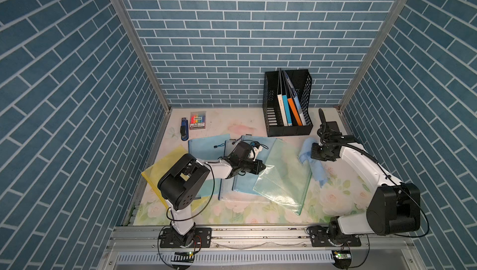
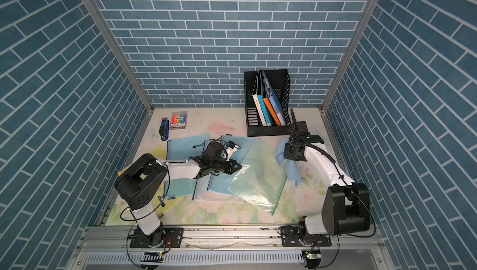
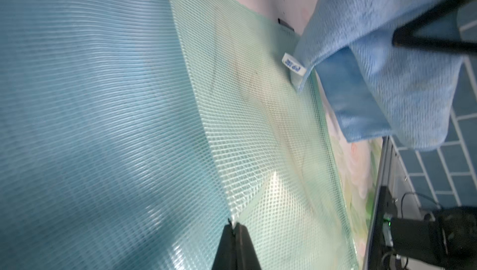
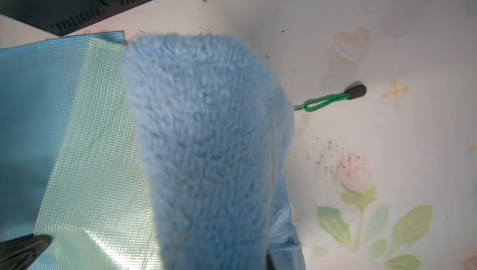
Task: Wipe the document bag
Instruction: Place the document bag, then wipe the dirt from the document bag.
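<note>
Cloth tag (image 3: 294,66) (blue print, illegible)

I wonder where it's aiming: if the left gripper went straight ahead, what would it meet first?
The left gripper seems to pinch the edge of the green mesh bag, so that bag first; beyond it, probably the blue cloth; heights are unclear.

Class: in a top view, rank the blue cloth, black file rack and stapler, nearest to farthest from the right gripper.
1. blue cloth, held in the right gripper.
2. black file rack, by the back wall.
3. stapler, far back left.
</note>
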`<state>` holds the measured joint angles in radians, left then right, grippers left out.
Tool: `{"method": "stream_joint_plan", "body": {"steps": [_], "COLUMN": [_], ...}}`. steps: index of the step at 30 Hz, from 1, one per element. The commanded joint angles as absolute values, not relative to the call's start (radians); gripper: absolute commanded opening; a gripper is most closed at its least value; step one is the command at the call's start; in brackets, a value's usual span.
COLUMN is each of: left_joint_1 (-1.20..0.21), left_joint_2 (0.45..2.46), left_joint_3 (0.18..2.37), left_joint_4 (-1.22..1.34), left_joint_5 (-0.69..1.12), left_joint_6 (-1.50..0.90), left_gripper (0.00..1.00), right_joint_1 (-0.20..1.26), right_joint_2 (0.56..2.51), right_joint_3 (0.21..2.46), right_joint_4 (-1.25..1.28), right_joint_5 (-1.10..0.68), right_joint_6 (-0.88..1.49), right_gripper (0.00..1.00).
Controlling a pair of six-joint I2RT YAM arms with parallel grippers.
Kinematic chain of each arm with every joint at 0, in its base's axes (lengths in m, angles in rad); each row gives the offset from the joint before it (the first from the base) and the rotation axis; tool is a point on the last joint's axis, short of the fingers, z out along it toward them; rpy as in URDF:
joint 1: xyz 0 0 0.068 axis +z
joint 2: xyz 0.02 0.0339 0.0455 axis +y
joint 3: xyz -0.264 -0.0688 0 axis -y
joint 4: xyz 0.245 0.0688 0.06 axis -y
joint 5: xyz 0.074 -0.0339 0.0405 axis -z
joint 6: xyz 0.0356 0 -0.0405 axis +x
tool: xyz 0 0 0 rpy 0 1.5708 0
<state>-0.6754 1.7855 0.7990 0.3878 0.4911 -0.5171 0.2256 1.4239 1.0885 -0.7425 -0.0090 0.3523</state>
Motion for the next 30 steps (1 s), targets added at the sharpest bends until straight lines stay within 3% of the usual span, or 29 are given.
{"method": "stream_joint_plan", "body": {"steps": [1,8,17,21,25,30], "left_joint_1": [-0.644,-0.62,-0.611,-0.599,-0.576,-0.551], "left_joint_2": [1.757,1.692,1.766,1.814,1.844,1.936], "left_joint_3": [0.721,0.553,0.568,0.611,0.607,0.636], "left_joint_4": [0.701,0.884,0.868,0.766,0.786,0.864], "left_joint_5": [0.415,0.339,0.571,0.649,0.701,0.778], "left_joint_6": [-0.708,-0.847,-0.8,-0.732,-0.724,-0.778], "left_gripper": [0.0,0.0,0.01,0.17,0.45,0.5], "right_joint_1": [0.302,0.486,0.492,0.493,0.493,0.494], "right_joint_2": [1.451,1.525,1.685,1.716,1.709,1.736], "right_joint_3": [1.123,1.122,1.106,1.053,1.003,1.001], "right_joint_4": [-0.716,-0.666,-0.598,-0.529,-0.473,-0.474], "right_joint_5": [-0.041,0.029,-0.022,-0.054,-0.074,-0.083], "right_joint_6": [0.383,0.467,0.453,0.467,0.477,0.467], "right_gripper": [0.0,0.0,0.0,0.0,0.0,0.0]}}
